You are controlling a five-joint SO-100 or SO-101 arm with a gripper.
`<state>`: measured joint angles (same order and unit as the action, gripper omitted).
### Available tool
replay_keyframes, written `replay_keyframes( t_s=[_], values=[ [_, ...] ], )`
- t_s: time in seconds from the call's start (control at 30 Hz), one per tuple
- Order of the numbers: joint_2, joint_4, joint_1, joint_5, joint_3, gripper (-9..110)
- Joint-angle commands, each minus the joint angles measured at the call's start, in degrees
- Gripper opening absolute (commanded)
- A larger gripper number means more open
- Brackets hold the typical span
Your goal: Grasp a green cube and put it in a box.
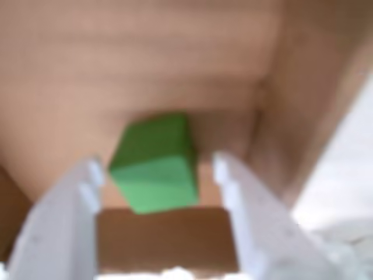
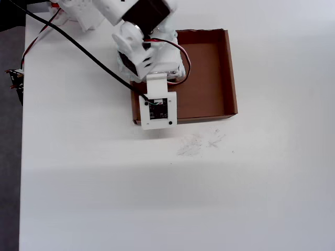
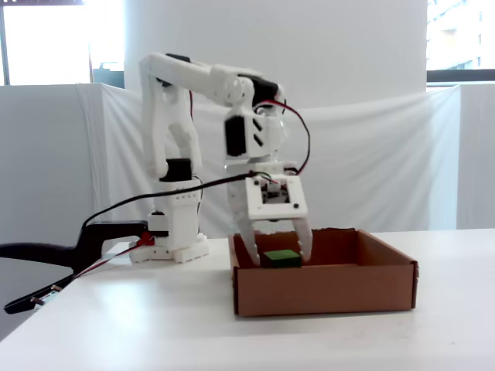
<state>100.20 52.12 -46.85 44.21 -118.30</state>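
The green cube (image 1: 154,166) lies tilted on the brown floor of the box (image 1: 145,70), near a corner wall. My gripper (image 1: 157,168) is open around it, with a white finger on each side and a narrow gap between each finger and the cube. In the fixed view the cube (image 3: 280,258) shows just above the front wall of the box (image 3: 325,290), between the lowered fingers of the gripper (image 3: 278,249). In the overhead view the arm's wrist (image 2: 157,107) hangs over the left part of the box (image 2: 231,73) and hides both cube and fingers.
The arm's base (image 3: 178,241) stands behind and left of the box. A black clamp handle (image 3: 46,259) and cables (image 2: 78,47) lie at the table's left side. Faint scribbles (image 2: 199,142) mark the white table in front of the box.
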Motion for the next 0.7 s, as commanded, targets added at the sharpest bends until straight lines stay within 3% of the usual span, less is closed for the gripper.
replay_keyframes(
  t_s=[0.0, 0.33, 0.67],
  values=[
    [10.8, 2.7, 6.7, 0.6, 3.6, 25],
    [36.1, 10.3, 26.0, 21.1, -11.9, 18],
    [51.0, 10.1, 31.6, 30.6, -25.2, 18]
  ],
)
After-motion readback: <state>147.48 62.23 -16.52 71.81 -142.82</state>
